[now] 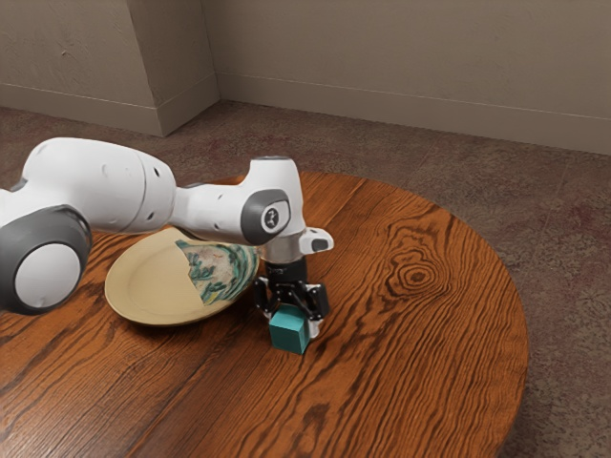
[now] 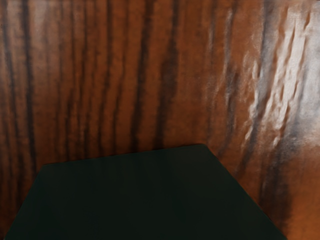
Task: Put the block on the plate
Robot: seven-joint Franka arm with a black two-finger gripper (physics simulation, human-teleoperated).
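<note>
Pointing down: claw [image 1: 295, 309] | cubic teal block [image 1: 286, 332] | round plate [image 1: 148, 277] | grained wood table [image 1: 410, 334]

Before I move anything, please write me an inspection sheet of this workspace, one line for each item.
Surface: round brown wooden table with dark grain; glossy reflections.
Job's things: teal cube-shaped block off the plate, under the hand; round cream plate with a green-patterned part, nothing seen on it.
Clutter: nothing seen.
Gripper: black two-finger gripper, down at the block; whether it grips, I cannot tell.
Cables: nothing seen.
Surroundings: plain grey-brown wall with baseboard; mottled brownish floor.
</note>
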